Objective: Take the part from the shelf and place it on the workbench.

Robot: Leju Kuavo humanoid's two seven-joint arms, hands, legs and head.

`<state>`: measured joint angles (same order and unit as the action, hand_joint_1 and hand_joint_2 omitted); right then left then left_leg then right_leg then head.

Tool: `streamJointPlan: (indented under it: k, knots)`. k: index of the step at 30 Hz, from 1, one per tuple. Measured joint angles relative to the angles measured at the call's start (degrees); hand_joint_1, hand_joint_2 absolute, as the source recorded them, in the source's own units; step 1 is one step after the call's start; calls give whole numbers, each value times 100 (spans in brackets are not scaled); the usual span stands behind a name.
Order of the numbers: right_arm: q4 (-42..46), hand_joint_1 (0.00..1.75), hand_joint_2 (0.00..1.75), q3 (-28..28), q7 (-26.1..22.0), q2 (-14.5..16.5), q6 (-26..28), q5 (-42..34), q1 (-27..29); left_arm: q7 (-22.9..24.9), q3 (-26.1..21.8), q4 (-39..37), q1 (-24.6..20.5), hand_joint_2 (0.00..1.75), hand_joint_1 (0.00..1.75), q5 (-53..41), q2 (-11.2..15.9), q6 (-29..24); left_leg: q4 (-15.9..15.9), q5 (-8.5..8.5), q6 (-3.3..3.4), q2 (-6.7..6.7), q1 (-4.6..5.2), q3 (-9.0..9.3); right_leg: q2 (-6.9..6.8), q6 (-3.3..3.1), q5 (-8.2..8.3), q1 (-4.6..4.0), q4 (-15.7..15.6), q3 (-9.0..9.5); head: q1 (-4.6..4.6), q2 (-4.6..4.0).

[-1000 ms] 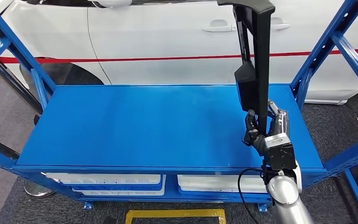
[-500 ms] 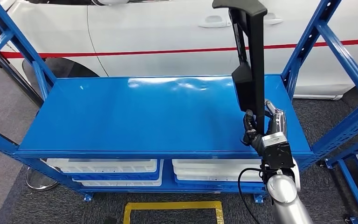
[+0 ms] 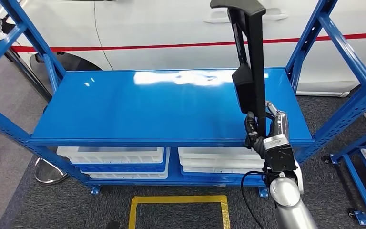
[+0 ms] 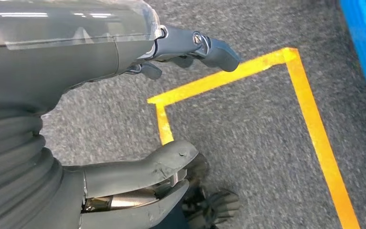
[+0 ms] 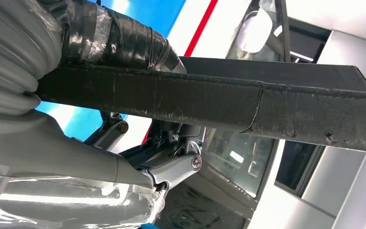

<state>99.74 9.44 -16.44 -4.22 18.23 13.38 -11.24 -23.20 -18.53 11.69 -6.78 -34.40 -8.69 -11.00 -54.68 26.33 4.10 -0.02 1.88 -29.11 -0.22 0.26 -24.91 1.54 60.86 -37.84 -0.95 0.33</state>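
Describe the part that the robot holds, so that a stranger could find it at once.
Look at the blue shelf before the white car. At its right end the right hand grips a long black part by its lower end. It alone stands upright, taller than the shelf top.

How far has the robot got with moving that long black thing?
Done: the right hand grips the long black part near its lower end and holds it upright, clear above the blue shelf. The left hand hangs over the carpet beside yellow floor tape, holding nothing. Left: carrying the part to the workbench and setting it down; no workbench can be seen here.
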Motion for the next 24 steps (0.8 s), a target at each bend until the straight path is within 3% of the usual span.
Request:
streamJointPlan:
  k: [3, 4, 5, 6, 8, 10, 12, 14, 15, 17, 19, 21, 22, 24]
  knots:
    - [-10, 175, 175, 4, 1, 0, 1, 1, -4, 0, -10, 0, 4, 175, 0, 0, -10, 1, 104, -200, 22, 32, -31, -123, 21, 36, -693, -10, 758, -215, 3, 0]
    - [-15, 175, 175, 6, 1, 1, 1, 2, -2, 1, -11, 0, 6, 175, 0, -1, -13, 2, 72, -233, 2, 37, -40, -202, 21, 63, -830, -1, 1050, -266, 3, 0]
    - [-20, 175, 175, 8, 2, 1, 1, 1, 1, 1, -11, 0, 10, 175, 0, -1, -18, 4, 25, -259, -21, 42, -53, -287, 19, 93, -839, 12, 1223, -261, 3, 0]
    - [-23, 175, 175, 10, 3, 1, 1, 2, 2, 1, -11, 0, 14, 175, 0, -1, -24, 7, -42, -281, -43, 46, -71, -385, 17, 128, -739, 28, 1236, -177, 3, 0]
    - [-26, 175, 175, 11, 5, 1, 2, 2, -2, 1, -11, 0, 19, 175, 0, -1, -31, 9, -240, -292, -98, 52, -118, -598, 5, 209, -506, 69, 770, 210, 3, 0]
    - [-25, 175, 175, 16, 6, 1, 1, 3, -7, 0, -13, 1, 19, 175, 0, -1, -30, 8, -481, -269, -172, 49, -133, -799, 7, 224, -545, 65, 264, 545, 3, 0]
    - [-27, 175, 175, 22, 8, 1, -1, 4, -3, -1, -15, 2, 26, 175, 0, -1, -27, 7, -638, -274, -229, 40, -123, -909, 24, 133, -645, 31, 174, 583, 1, 0]
    - [-29, 175, 175, 23, 12, 1, 0, 4, -5, -2, -17, 2, 38, 175, 0, -1, -24, 6, -703, -272, -270, 28, -140, -958, 24, 8, -604, 31, 203, 516, -2, 0]
    - [-28, 175, 175, 23, 14, 1, 0, 4, -13, -2, -18, 2, 42, 175, 0, -1, -23, 5, -786, -176, -300, 24, -153, -999, 20, -47, -564, 30, 199, 485, -3, 0]
    - [-28, 175, 175, 26, 18, 2, -1, 4, -25, -2, -20, 2, 43, 175, 0, -1, -22, 5, -1228, 235, -363, 20, -186, -1151, 13, -125, -480, 23, 192, 405, -6, 0]
    - [-28, 175, 175, 28, 21, 3, -1, 4, -24, -2, -20, 2, 44, 175, 0, -2, -25, 5, -1863, 635, -400, 22, -213, -1310, 10, -150, -397, -4, 193, 303, -7, 0]
    - [-29, 175, 175, 29, 23, 3, -1, 4, -24, -2, -20, 2, 48, 175, 0, -4, -28, 5, -2053, 655, -382, 19, -222, -1234, 9, -154, -316, -39, 194, 201, -7, 0]
    - [-28, 175, 175, 29, 24, 3, 0, 4, -24, -2, -20, 2, 47, 175, 0, -6, -30, 5, -1857, 542, -345, 16, -215, -1054, 10, -153, -278, -55, 194, 156, -7, 0]
    - [-26, 175, 175, 31, 24, 3, 1, 5, -25, -2, -20, 3, 35, 175, 0, -14, -28, 3, -1102, 368, -230, 8, -167, -528, 11, -140, -201, -70, 184, 89, -5, 0]
